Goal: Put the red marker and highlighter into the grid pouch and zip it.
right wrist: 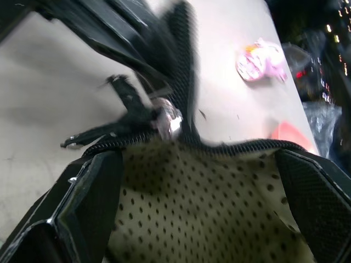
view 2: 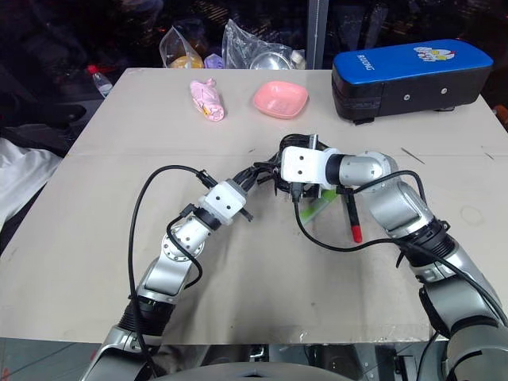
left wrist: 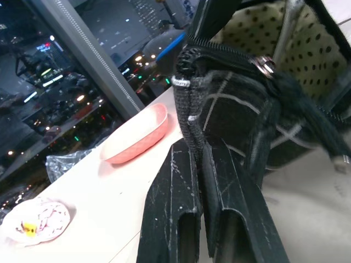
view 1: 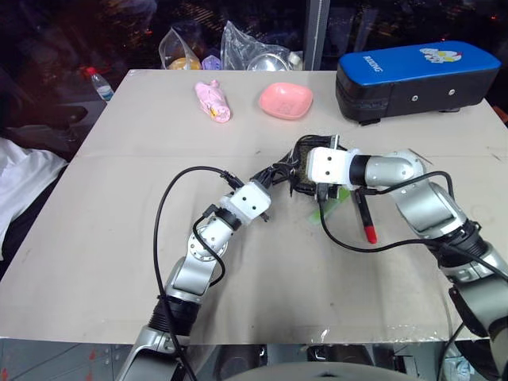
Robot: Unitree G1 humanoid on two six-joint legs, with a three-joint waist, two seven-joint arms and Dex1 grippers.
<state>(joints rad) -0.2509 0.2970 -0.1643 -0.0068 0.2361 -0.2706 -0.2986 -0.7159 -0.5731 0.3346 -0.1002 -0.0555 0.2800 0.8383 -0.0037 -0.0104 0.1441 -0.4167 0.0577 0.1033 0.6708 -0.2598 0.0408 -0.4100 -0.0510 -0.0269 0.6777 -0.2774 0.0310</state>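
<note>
A big blue-and-black case (view 1: pixel 413 79) at the far right of the table (view 1: pixel 103 238) carries white lettering, too small to read, and a small cartoon sticker. Near it sit an empty pink dish (view 1: pixel 285 100) and a crumpled pink wrapper (view 1: pixel 213 101).

At mid-table the grid pouch (left wrist: pixel 241 120) is held up with its mouth open, showing a cream lining with dark dots (nothing can be made out inside it). The left gripper (left wrist: pixel 203 164) is clamped on the pouch's zipper end. The right gripper (right wrist: pixel 192 208) has its fingers spread wide inside the mouth, one against each side.

The red marker (view 1: pixel 366 220) lies on the table just right of the pouch. The highlighter (view 1: pixel 329 208) lies beside it, partly hidden under the right gripper.
</note>
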